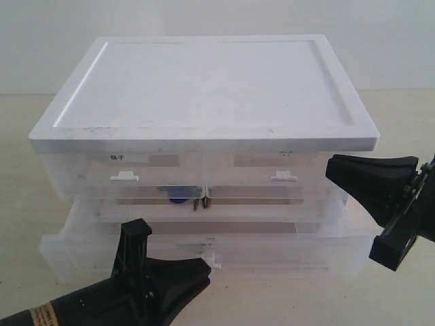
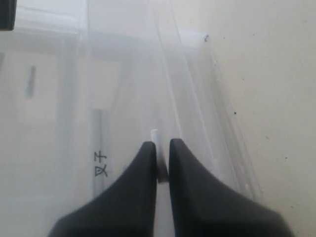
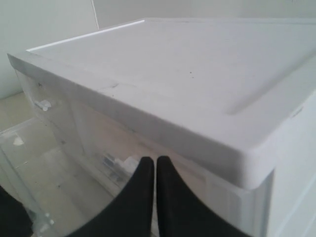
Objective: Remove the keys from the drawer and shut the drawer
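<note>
Looks past R gripper (image 3: 155, 161), black fingers pressed together w/ nothing between, onto white-lidded drawer unit (image 3: 173, 69). Sits close to its clear plastic front. Shows small white pull tab (image 3: 43, 104) and lower drawer (image 3: 34, 163) slid out.

keys (image 1: 179, 197): just a blue smudge and dark bits behind the cloudy front of the cabinet (image 1: 204, 81) | drawer label (image 1: 117, 157): print too small to read | drawer tab (image 2: 155, 134): lower end hidden between left gripper (image 2: 162, 148) fingers | left arm (image 1: 81, 309): cut off by lower edge
</note>
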Controlling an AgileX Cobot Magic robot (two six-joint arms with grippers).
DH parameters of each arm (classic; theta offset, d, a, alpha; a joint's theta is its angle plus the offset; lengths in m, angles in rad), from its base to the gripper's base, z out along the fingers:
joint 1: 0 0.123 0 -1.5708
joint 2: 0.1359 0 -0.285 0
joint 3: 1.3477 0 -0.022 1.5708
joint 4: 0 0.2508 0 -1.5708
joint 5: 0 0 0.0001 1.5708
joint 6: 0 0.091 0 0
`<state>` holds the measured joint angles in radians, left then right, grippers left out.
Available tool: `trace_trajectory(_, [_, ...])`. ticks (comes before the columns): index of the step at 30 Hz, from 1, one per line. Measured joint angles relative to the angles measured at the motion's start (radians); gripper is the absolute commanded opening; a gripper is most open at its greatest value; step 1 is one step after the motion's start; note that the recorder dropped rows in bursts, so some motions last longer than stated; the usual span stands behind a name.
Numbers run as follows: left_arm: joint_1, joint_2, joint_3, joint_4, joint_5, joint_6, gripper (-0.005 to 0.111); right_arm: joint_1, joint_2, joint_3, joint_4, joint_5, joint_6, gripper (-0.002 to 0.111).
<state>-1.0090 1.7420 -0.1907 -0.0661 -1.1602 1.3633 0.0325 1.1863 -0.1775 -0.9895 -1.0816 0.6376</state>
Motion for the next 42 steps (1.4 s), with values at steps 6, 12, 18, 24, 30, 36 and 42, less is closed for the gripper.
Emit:
trace_trajectory(6, [-0.074,-0.055,0.042,-0.018,0.032,-0.014,0.004,0.000,0.000,0.000,0.000,0.001,0.000,0.000])
trace_trajectory(12, [-0.140,-0.065,0.057,-0.088,0.038,-0.016,0.004,0.000,0.000,0.000,0.000,0.006,0.000,0.000])
trace_trajectory(18, [-0.199,-0.067,0.057,-0.142,0.038,-0.016,0.004,0.000,0.000,0.000,0.000,0.008,0.002,0.000])
trace_trajectory(24, [-0.281,-0.067,0.063,-0.169,0.087,-0.017,0.004,0.000,0.000,0.000,0.000,0.010,0.004,0.000])
trace_trajectory(30, [-0.341,-0.067,0.063,-0.200,0.049,-0.049,0.004,0.000,0.000,0.000,0.000,0.010,0.004,0.000])
trace_trajectory(36, [-0.368,-0.078,0.057,-0.229,-0.031,-0.327,0.005,0.000,0.000,0.000,0.000,0.010,0.004,0.000])
trace_trajectory(42, [-0.368,-0.173,0.004,-0.285,-0.044,-0.458,0.025,0.000,0.000,0.000,0.000,0.013,0.004,0.000])
